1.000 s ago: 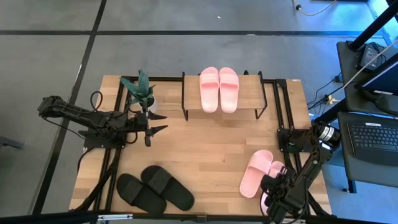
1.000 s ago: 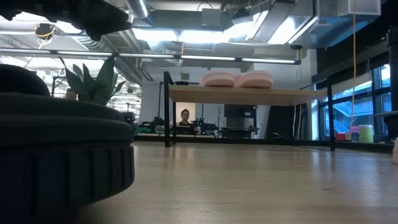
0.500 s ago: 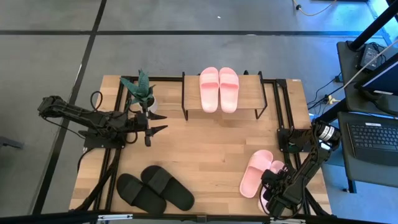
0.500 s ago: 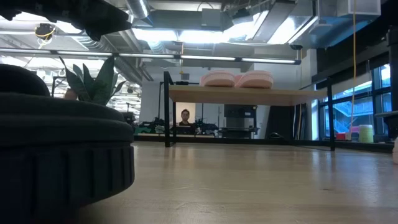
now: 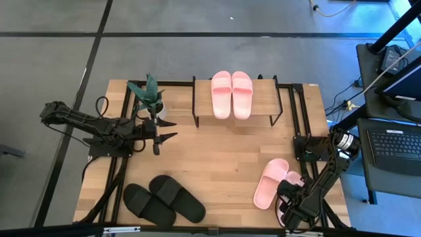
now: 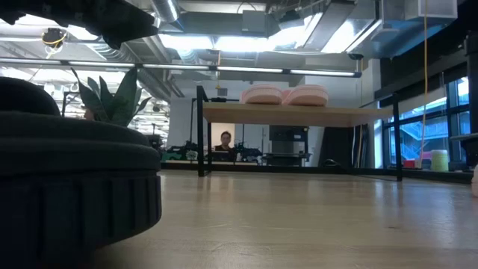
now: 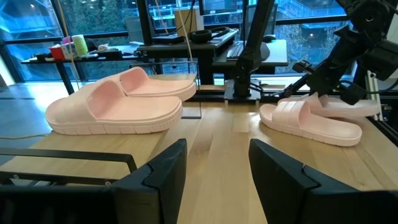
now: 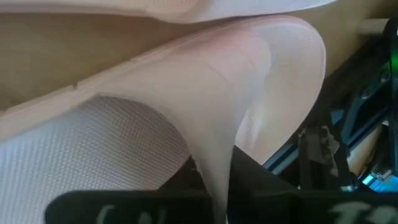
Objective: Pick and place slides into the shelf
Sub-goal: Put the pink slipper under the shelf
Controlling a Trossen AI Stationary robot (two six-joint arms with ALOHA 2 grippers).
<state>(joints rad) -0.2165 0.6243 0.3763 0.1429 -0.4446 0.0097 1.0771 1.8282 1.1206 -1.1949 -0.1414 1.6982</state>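
Pink slide [image 5: 290,186] at table's right edge [image 5: 331,158], seemingly under right end effector [image 5: 288,203].

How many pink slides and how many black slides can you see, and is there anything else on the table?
Pink slides: 4, with 2 on the shelf at and, and 2 on the table at and, the second partly under the right pincer.
Black slides: 2, at and.
Potted plants: 1.
Total: 7 things.
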